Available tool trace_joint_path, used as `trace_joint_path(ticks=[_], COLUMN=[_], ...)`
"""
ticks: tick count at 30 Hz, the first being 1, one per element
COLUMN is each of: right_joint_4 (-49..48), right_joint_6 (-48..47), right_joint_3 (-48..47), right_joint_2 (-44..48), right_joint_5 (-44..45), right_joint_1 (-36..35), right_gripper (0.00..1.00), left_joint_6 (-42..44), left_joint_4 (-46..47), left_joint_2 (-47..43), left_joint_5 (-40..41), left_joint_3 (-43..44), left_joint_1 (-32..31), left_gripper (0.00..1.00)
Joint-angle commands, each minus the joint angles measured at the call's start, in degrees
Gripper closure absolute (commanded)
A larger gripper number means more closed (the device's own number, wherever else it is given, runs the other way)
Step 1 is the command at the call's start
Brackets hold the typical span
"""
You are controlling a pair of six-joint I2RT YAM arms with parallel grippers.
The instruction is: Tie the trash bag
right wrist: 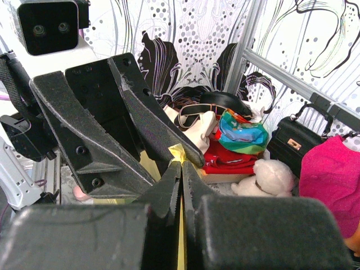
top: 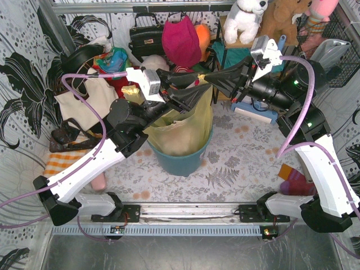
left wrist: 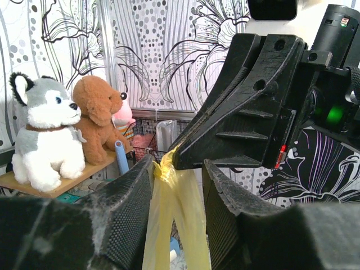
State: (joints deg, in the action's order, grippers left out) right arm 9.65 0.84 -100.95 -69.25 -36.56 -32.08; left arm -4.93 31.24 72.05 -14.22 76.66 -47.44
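The yellow-green trash bag [top: 185, 126] stands in a round teal bin [top: 183, 162] at the table's middle, with pale paper showing through it. Its top is drawn up into thin strands [left wrist: 180, 225]. My right gripper [top: 203, 76] reaches in from the right and is shut on the gathered tip of those strands [right wrist: 181, 153]; it also shows in the left wrist view [left wrist: 175, 158]. My left gripper [top: 197, 88] comes from the left just below it. Its jaws stand open on either side of the strands [left wrist: 177, 169] without pinching them. Its fingers [right wrist: 157, 126] show in the right wrist view.
A cream tote bag [top: 84, 104] and folded clothes lie at the back left. A black handbag [top: 145, 36] and a magenta bag [top: 181, 42] stand behind the bin. Plush toys [top: 244, 19] sit on a shelf at the back right. A red-and-purple item [top: 295, 180] lies at the right.
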Motion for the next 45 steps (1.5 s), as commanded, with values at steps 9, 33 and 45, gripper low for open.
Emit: trace_joint_path(ticks=[9,33,45], right_joint_4=[-4.0,-4.3,-4.7], right_joint_6=[1.3,1.9,1.9], right_joint_3=[0.4,0.6,1.0], right_joint_2=[1.0,0.8,1.6], right_joint_5=[-1.3,-2.5,0.1], right_joint_1=[0.1,0.1,0.1], right_gripper=[1.00,1.00,0.96], left_joint_6=[-1.1,-2.1,-1.2], left_joint_4=[1.0,-0.7,1.0], left_joint_2=[0.9,2.6,0.7], left_joint_5=[-2.1,-4.5,-7.0], left_joint_3=[2.0,4.4,1.4], left_joint_1=[0.8,1.6,1.6], left_gripper=[0.56,0.70,0.97])
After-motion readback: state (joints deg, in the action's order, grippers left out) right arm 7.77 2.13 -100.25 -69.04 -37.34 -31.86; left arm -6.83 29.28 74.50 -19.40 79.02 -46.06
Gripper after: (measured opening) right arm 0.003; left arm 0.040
